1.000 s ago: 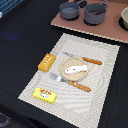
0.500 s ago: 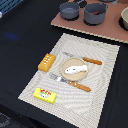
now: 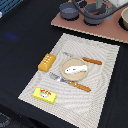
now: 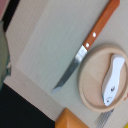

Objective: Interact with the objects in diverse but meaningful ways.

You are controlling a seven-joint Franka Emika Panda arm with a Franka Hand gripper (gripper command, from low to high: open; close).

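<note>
A tan plate (image 3: 75,75) on the striped placemat (image 3: 100,90) holds the white fish (image 3: 75,68). An orange-handled knife (image 3: 93,61) lies along the plate's far side and an orange-handled fork (image 3: 71,82) along its near side. The orange bread loaf (image 3: 46,62) is at the exterior view's left of the plate. The yellow red-labelled block (image 3: 44,94) is near the mat's front corner. The wrist view shows the knife (image 4: 85,47), plate (image 4: 92,65) and fish (image 4: 113,80) from above. No sausage shows. Only a blurred grey-green shape (image 4: 3,55) at the frame edge may be the gripper.
Two grey pots (image 3: 68,10) (image 3: 95,12) stand on a brown board (image 3: 100,29) beyond the mat, with dark arm parts or cables (image 3: 86,5) above them. The table around the mat is black (image 3: 25,35).
</note>
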